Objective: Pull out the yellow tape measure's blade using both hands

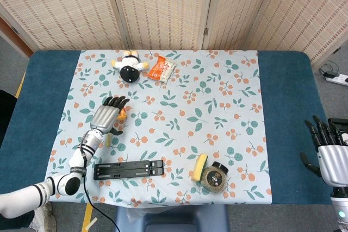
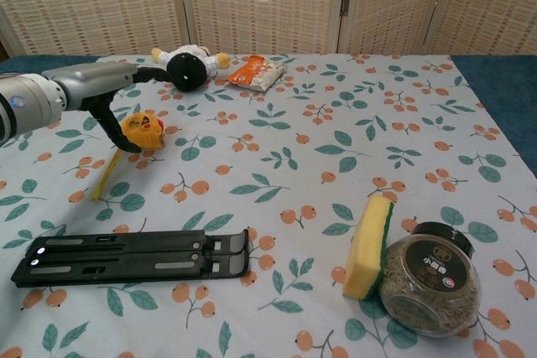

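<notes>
The yellow tape measure (image 2: 143,129) lies on the left side of the floral cloth, with a short length of yellow blade (image 2: 105,178) drawn out toward the front. My left hand (image 2: 88,90) hovers just above it with its fingers spread, the thumb pointing down beside the case's left side, and it holds nothing. From the head view the left hand (image 1: 106,117) covers most of the tape measure (image 1: 123,114). My right hand (image 1: 331,158) is far off at the table's right front edge, fingers apart and empty.
A black folding stand (image 2: 134,257) lies in front of the tape. A yellow sponge (image 2: 367,246) leans on a spice jar (image 2: 430,278) at front right. A plush toy (image 2: 188,64) and an orange snack packet (image 2: 254,72) sit at the back.
</notes>
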`<state>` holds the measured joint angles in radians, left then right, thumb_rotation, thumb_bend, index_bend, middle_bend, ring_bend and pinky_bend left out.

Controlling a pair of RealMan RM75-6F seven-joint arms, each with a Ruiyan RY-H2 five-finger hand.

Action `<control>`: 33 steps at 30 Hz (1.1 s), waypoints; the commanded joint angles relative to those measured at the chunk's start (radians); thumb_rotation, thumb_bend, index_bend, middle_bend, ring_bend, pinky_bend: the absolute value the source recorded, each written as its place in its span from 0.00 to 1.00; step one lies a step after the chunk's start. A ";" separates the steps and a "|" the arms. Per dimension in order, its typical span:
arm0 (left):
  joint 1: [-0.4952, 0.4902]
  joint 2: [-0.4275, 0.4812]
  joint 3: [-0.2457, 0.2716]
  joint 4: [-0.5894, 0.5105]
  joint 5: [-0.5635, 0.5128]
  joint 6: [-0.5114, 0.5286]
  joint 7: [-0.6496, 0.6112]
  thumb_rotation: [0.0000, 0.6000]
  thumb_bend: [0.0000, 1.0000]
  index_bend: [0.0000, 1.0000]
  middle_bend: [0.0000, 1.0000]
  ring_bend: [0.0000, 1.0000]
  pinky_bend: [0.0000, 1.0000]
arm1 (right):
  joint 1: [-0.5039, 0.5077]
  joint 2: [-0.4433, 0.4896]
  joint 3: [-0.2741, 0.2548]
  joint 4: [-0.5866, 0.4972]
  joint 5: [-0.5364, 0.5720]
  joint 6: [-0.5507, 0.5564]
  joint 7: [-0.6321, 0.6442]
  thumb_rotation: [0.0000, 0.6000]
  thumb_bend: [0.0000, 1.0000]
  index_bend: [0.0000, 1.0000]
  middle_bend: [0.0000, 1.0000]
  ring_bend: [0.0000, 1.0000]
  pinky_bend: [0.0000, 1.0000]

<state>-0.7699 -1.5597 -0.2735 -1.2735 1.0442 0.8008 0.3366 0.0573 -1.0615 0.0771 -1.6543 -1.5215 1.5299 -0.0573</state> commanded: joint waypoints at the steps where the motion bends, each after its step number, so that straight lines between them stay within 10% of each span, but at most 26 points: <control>1: -0.040 -0.054 -0.005 0.056 -0.065 -0.022 0.038 1.00 0.12 0.09 0.08 0.08 0.00 | -0.001 0.001 0.000 0.001 0.001 0.001 0.001 1.00 0.40 0.00 0.00 0.08 0.00; 33: -0.147 -0.177 0.010 0.405 -0.226 -0.146 0.055 1.00 0.31 0.19 0.15 0.13 0.00 | -0.003 -0.012 -0.001 0.008 0.034 -0.024 -0.004 1.00 0.40 0.00 0.00 0.08 0.00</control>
<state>-0.9171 -1.7378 -0.2643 -0.8693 0.8198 0.6562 0.3902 0.0544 -1.0736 0.0758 -1.6465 -1.4873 1.5064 -0.0614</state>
